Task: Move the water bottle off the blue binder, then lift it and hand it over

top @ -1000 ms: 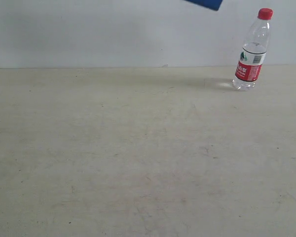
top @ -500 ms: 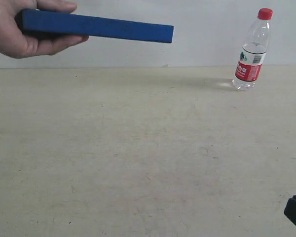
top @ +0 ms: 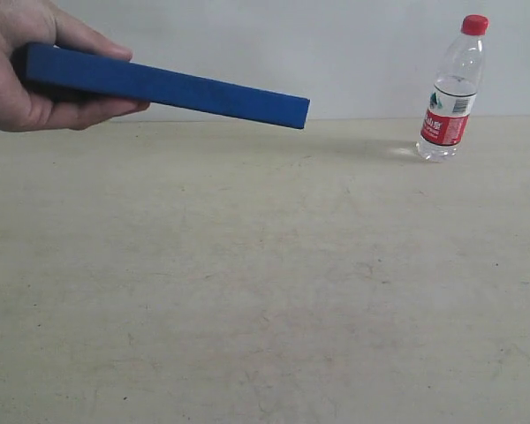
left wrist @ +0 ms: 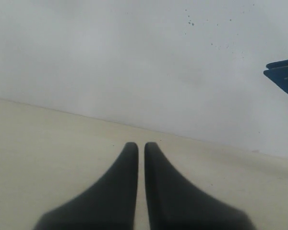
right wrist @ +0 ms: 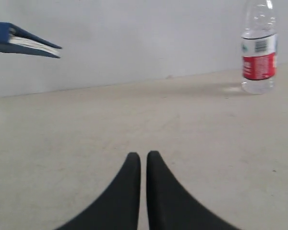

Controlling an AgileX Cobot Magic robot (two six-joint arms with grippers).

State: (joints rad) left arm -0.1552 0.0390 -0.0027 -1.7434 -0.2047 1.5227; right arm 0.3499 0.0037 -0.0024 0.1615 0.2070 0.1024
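Observation:
The water bottle (top: 451,88) stands upright at the table's far right, near the wall, with its red cap on; the right wrist view shows the water bottle (right wrist: 259,52) too. A person's hand (top: 22,66) holds the blue binder (top: 172,87) in the air over the far left of the table, tilted down to the right. The binder (right wrist: 19,40) shows its white pages in the right wrist view, and one corner of the binder (left wrist: 284,76) shows in the left wrist view. My left gripper (left wrist: 140,146) and right gripper (right wrist: 143,155) are shut on nothing, well above the table. Neither gripper shows in the exterior view.
The beige table (top: 265,291) runs back to a white wall (top: 247,44). The bottle and the held binder are the only objects over it.
The hand has brought the binder in from the top and lowered it at the left, tilting it. A dark part seen at the lower right half a second ago has left the exterior view.

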